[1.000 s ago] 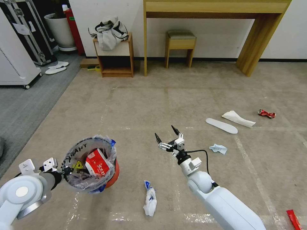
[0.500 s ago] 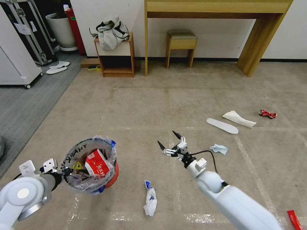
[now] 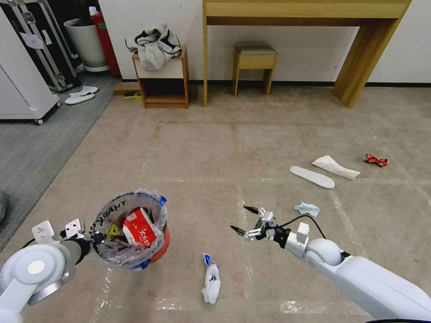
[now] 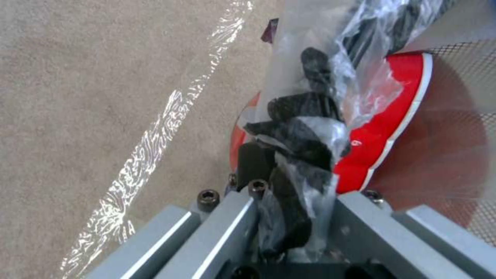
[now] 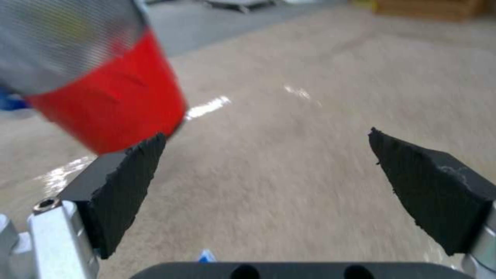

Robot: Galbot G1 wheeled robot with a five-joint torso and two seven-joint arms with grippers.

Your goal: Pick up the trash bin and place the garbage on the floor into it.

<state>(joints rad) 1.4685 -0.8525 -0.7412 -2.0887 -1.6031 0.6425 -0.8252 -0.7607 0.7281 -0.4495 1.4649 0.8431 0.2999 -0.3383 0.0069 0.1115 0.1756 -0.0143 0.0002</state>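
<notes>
Clamped on the bagged rim of the trash bin (image 3: 134,233), the left gripper (image 3: 95,236) holds it above the floor (image 3: 251,143). Right of the bin, past a twisted white-blue wrapper (image 3: 210,278), the right gripper (image 3: 246,220) hangs spread wide. Farther right lie a slipper (image 3: 312,176), tissue (image 3: 335,167) and can (image 3: 375,159).

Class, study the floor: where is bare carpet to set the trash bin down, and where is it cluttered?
Bare: the beige carpet between trash bin and wooden desk. Cluttered: the slipper, tissue, crushed can and wrapper.
</notes>
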